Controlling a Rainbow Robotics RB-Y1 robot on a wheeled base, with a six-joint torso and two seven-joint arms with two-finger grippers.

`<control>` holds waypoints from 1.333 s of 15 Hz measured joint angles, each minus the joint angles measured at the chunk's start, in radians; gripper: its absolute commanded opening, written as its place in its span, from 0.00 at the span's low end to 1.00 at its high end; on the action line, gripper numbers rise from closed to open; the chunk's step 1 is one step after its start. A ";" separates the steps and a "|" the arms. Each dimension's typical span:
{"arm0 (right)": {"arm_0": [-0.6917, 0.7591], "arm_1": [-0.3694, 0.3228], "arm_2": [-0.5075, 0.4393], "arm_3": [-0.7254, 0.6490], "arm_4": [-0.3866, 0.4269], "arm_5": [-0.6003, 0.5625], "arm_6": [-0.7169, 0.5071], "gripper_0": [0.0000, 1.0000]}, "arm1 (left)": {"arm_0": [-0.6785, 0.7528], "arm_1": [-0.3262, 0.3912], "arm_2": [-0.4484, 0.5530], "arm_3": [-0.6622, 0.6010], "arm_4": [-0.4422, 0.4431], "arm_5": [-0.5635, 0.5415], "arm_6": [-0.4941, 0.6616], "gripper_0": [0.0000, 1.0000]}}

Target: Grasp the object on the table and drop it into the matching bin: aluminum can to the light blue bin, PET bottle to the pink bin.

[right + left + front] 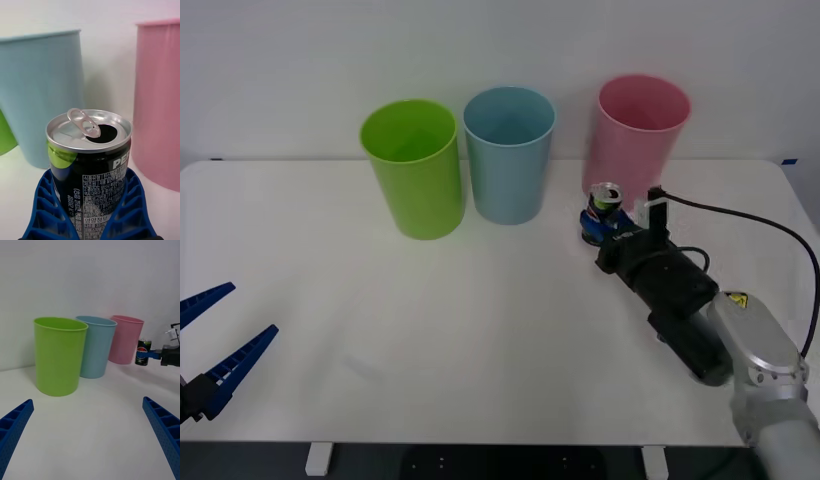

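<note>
Here, the right gripper (604,226) has its two blue ribbed fingers (129,210) closed in against the sides of the aluminum can (604,211), one on each flank, so the can sits clamped between them. The can stands upright, its silver top facing up with the tab raised and the mouth open. In the front view it lies at about 2 o'clock from the middle of the table (440,340), at the tip of the right arm, which reaches in from 4 o'clock. Whether the can's base rests on the tabletop or is just off it cannot be told.

The left gripper (215,345) waits raised at 8 o'clock near the table's near left edge, its fingers spread wide with nothing between them.

Counted: one can, two grippers, three bins. The pink bin (640,125) stands just behind the can, at 1 o'clock from it and very near. The light blue bin (508,152) stands at 10 o'clock from the can, a little apart. The lime green bin (413,168) stands just beside the blue one, farther toward 9 o'clock. All three are upright in a row along the far side of the table.
</note>
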 measured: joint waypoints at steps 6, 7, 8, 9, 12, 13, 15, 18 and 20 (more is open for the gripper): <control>0.080 -0.091 0.041 -0.226 -0.019 -0.014 -0.190 0.00 | 0.000 0.000 0.000 0.000 0.000 0.000 0.000 1.00; 0.080 -0.099 0.041 -0.250 -0.019 -0.016 -0.221 0.00 | 0.000 0.000 0.000 0.000 0.000 0.000 0.000 1.00; 0.079 -0.109 0.041 -0.279 -0.019 -0.017 -0.257 0.00 | 0.000 0.000 0.000 0.000 0.000 0.000 0.000 1.00; 0.080 -0.119 0.041 -0.305 -0.019 -0.018 -0.287 0.00 | 0.000 0.000 0.000 0.000 0.000 0.000 0.000 1.00; 0.075 -0.153 0.041 -0.375 -0.016 -0.019 -0.374 0.00 | 0.000 0.000 0.000 0.000 0.000 0.000 0.000 1.00; 0.067 -0.167 0.042 -0.392 -0.014 -0.024 -0.401 0.00 | 0.000 0.000 0.000 0.000 0.000 0.000 0.000 1.00; 0.040 -0.190 0.042 -0.409 -0.013 -0.041 -0.439 0.00 | 0.000 0.000 0.000 0.000 0.000 0.000 0.000 1.00; -0.010 -0.205 0.041 -0.412 -0.009 -0.056 -0.456 0.00 | 0.000 0.000 0.000 0.000 0.000 0.000 0.000 1.00; -0.044 -0.205 0.041 -0.404 0.005 -0.067 -0.459 0.00 | 0.000 0.000 0.000 0.000 0.000 0.000 0.000 1.00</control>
